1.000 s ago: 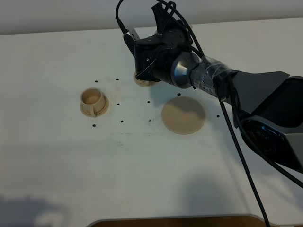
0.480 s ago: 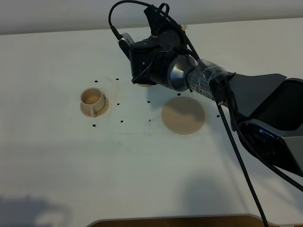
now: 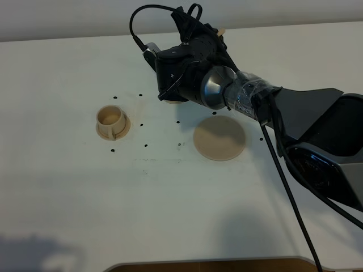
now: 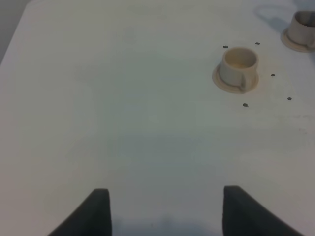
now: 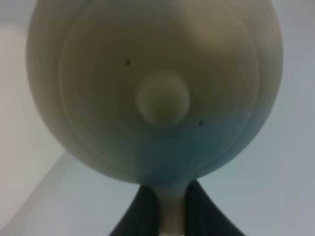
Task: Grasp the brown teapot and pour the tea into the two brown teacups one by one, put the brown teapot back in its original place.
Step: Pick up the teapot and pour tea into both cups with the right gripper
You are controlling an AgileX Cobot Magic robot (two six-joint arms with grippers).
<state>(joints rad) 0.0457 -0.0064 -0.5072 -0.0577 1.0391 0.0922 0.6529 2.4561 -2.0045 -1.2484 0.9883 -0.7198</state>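
Pouring into the far teacup (image 4: 301,30) seems the step in hand. The right end effector (image 5: 170,209) is clenched on the handle of the brown teapot (image 5: 157,93), held above that cup. Tilt slowly and keep the spout over the rim. The left end effector (image 4: 165,211) is released and holds nothing.

Right arm extended, right gripper (image 5: 167,201) clamped on brown teapot (image 5: 157,88); left gripper (image 4: 165,211) jaws apart.

Far teacup (image 4: 301,30) cut by edge; teapot (image 5: 152,88) blurred.
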